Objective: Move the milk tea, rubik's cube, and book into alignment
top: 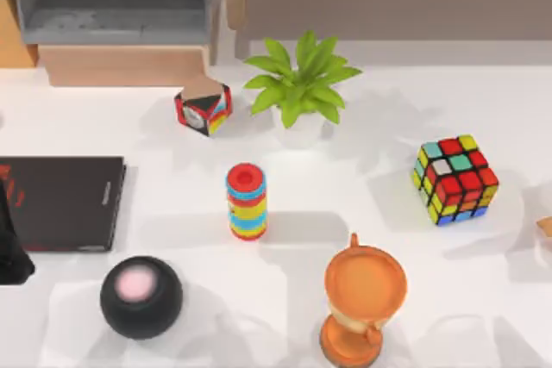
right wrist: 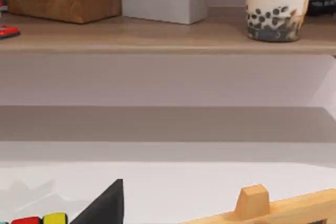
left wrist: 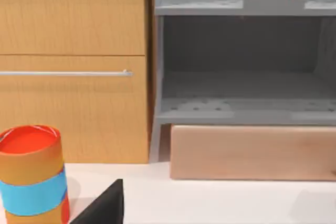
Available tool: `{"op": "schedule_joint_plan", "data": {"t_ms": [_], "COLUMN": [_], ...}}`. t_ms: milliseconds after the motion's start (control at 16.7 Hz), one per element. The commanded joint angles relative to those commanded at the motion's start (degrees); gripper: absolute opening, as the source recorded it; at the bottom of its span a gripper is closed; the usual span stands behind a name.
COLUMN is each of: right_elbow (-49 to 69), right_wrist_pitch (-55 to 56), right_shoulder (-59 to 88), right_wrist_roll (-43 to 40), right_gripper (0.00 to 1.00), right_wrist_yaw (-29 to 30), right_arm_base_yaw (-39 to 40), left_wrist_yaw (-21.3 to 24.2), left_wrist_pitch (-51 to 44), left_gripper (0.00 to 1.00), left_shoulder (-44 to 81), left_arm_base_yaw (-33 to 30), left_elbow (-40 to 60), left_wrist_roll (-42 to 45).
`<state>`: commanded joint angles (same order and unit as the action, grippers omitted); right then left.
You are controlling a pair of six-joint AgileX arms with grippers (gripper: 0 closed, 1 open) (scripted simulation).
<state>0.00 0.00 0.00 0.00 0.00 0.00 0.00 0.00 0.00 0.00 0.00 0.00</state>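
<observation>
Right of the potted plant point(top: 300, 84) sits the rubik's cube point(top: 455, 178), black-gridded with bright stickers; a striped ring stack point(top: 247, 202) and orange trophy point(top: 363, 299) stand nearer. Milk tea point(right wrist: 276, 4) waits on the shelf point(right wrist: 157, 38).

Left arm point(top: 10, 239) at table's left edge, parked

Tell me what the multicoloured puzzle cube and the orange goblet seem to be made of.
Multicoloured puzzle cube: probably hard plastic, with a black grid and flat, evenly coloured stickers. Orange goblet: smooth and slightly glossy with darker banding on the stem, possibly glazed ceramic or lacquered wood; the look leaves it open.
</observation>
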Motion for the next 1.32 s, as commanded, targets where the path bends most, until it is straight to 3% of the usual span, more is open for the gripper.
{"op": "schedule_joint_plan", "data": {"t_ms": [240,480,1320], "right_elbow": [1.32,8.29,47.37], "right_wrist_pitch": [1.15,7.18,41.06], "right_shoulder": [1.83,12.78,88.23], "right_wrist_roll": [0.01,0.05,0.26], "right_gripper": [1.00,1.00,1.00], "right_wrist_yaw": [-0.28,-1.78,-10.18], "right_arm_base_yaw": [-0.33,-2.08,-11.92], "left_wrist_yaw": [0.00,0.00,0.00], "left_wrist_pitch": [0.00,0.00,0.00], "left_gripper": [1.00,1.00,1.00], "left_shoulder": [0.00,0.00,0.00], "left_arm_base_yaw": [0.00,0.00,0.00], "left_elbow": [0.00,0.00,0.00], "left_wrist_roll": [0.00,0.00,0.00]}}
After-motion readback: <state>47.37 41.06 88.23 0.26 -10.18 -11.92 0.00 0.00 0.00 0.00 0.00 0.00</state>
